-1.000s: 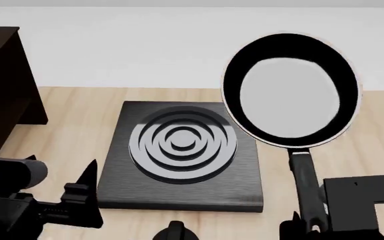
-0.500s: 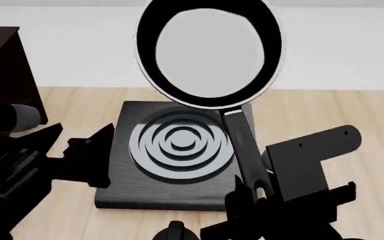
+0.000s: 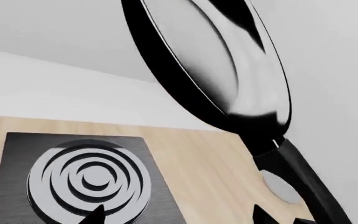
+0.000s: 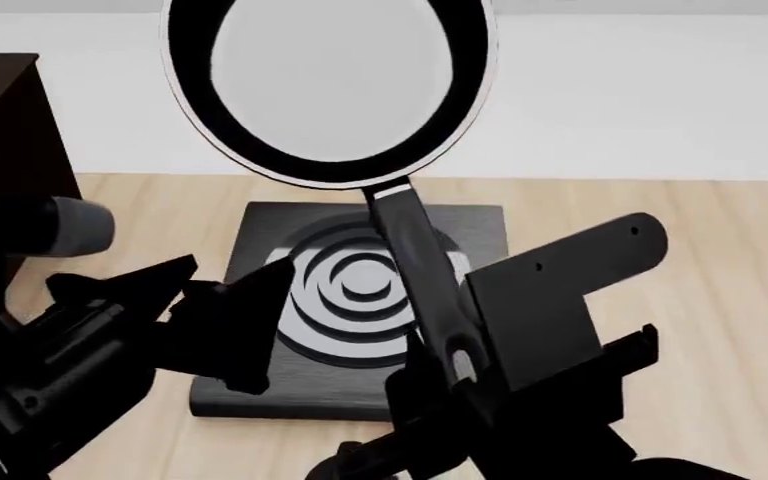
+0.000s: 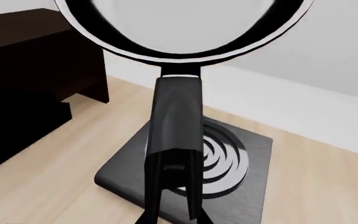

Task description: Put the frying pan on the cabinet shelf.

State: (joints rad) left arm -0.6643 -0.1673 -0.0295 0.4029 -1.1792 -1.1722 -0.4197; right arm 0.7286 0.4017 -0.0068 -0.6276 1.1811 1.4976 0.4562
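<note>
The frying pan point(image 4: 324, 85), black with a pale rim and glossy white inside, is held up in the air above the square burner plate point(image 4: 478, 232). My right gripper point(image 4: 444, 385) is shut on the end of its black handle point(image 4: 418, 275). The pan also shows in the right wrist view point(image 5: 185, 28) and in the left wrist view point(image 3: 219, 70). My left gripper point(image 4: 217, 300) is open and empty, just left of the handle, over the burner plate's left edge. The dark brown cabinet point(image 4: 4, 170) stands at the far left; it also shows in the right wrist view point(image 5: 30, 70).
The burner plate with concentric rings point(image 5: 229, 158) lies on the pale wooden floor in front of a white wall. A black knob point(image 4: 347, 460) shows at the bottom of the head view.
The right gripper has carried the pan up and to the left, from the right of the burner plate to above it. The left gripper has risen and moved right toward the handle.
</note>
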